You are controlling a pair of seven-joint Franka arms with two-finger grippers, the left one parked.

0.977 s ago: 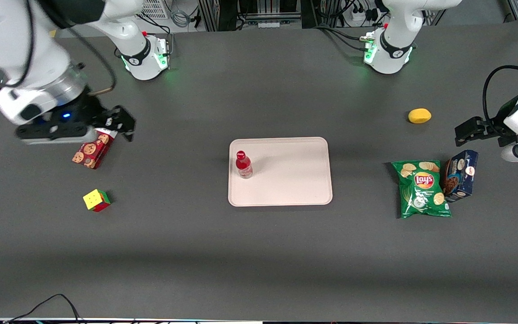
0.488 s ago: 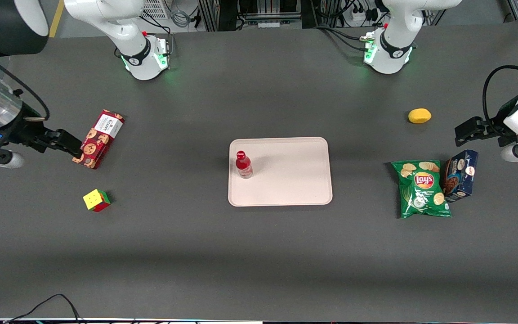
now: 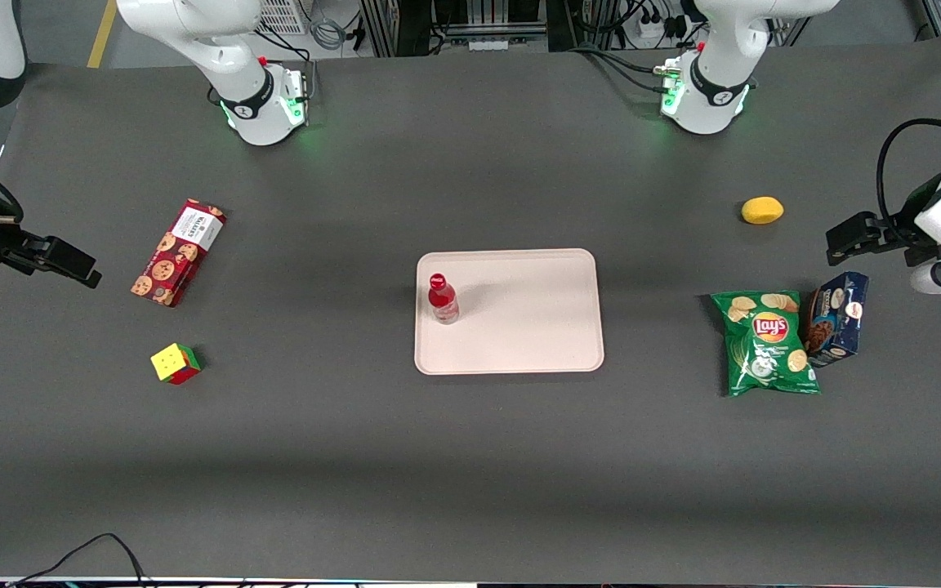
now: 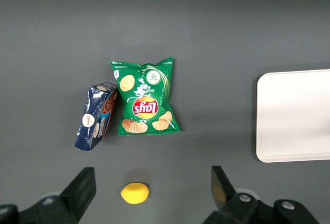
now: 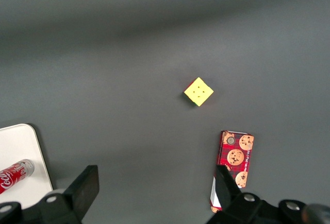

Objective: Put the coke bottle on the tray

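One coke bottle [image 3: 442,300] stands upright on one tray [image 3: 536,327]. The pincer [image 3: 58,260], fingers spread and holding nothing, hangs at the working arm's end of the counter [image 3: 470,457], near one cookie box [image 3: 176,252] and one cube [image 3: 176,363].

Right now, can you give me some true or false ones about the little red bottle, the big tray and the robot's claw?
1. The small red coke bottle stands upright on the pale pinkish-beige tray. True.
2. The claw holds the bottle. False: it is open and empty, at the working arm's end of the table.
3. The multicoloured puzzle cube is on the tray. False: it sits on the dark table.
4. The red cookie box lies flat on the table. True.
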